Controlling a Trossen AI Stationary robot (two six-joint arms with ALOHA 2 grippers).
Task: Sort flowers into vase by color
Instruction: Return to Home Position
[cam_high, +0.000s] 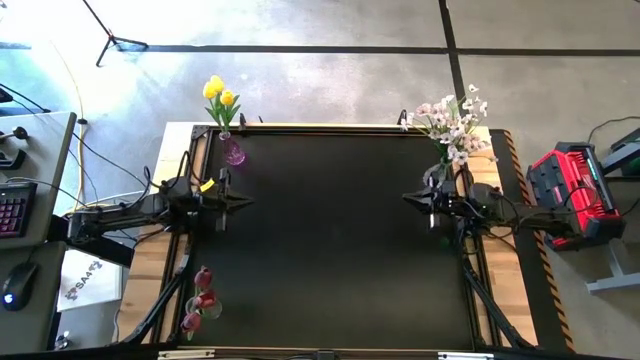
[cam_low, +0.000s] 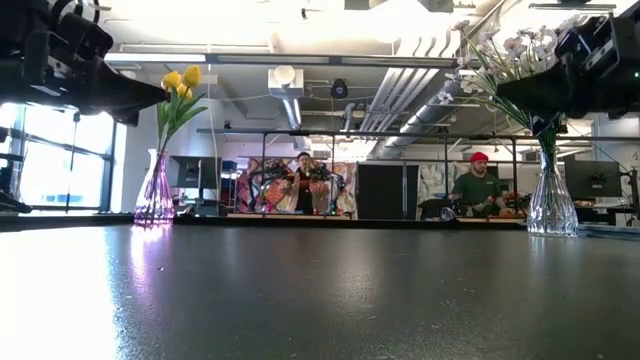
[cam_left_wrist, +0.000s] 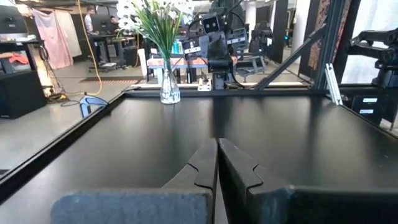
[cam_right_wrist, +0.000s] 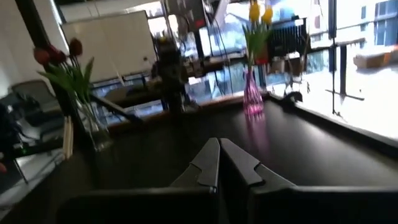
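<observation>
Yellow tulips (cam_high: 218, 97) stand with their stems in a purple vase (cam_high: 233, 152) at the table's far left corner. Pale pink-white blossom sprays (cam_high: 453, 120) stand in a clear vase (cam_high: 441, 172) at the far right. Dark red tulips (cam_high: 199, 299) stand in a clear vase (cam_high: 203, 310) at the near left edge. My left gripper (cam_high: 245, 201) hovers shut at the left side, pointing right. My right gripper (cam_high: 409, 198) hovers shut at the right side, pointing left. Neither is over a flower.
The black tabletop (cam_high: 340, 250) lies bare between the two grippers. A raised frame rail (cam_high: 350, 129) runs along the far edge. A red case (cam_high: 575, 190) sits off the table's right. People work at benches in the room beyond (cam_low: 480, 185).
</observation>
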